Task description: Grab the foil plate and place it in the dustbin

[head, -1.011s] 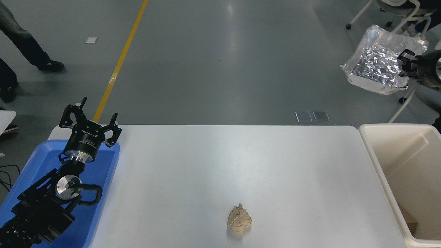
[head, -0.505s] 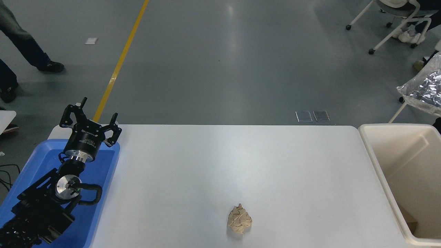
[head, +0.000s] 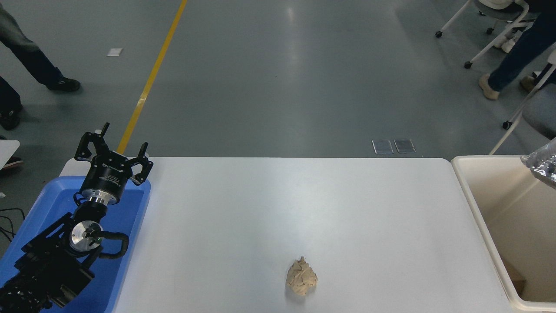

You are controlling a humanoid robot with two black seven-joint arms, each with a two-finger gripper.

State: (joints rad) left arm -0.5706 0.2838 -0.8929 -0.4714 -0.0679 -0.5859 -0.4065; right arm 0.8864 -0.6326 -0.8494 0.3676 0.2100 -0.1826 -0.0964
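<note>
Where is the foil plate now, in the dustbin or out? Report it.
Cannot tell for sure. Only a corner of the foil plate shows at the right edge, over the dustbin opening near its rim; whether it is released is out of view.

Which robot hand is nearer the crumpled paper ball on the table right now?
Left, as far as can be seen. The left hand is parked over the blue tray, far left of the paper ball. The right hand is out of view.

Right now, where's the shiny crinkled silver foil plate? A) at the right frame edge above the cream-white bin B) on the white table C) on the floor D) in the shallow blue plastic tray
A: only a corner of the foil plate shows, over the cream-white bin; its holder is out of view.
</note>
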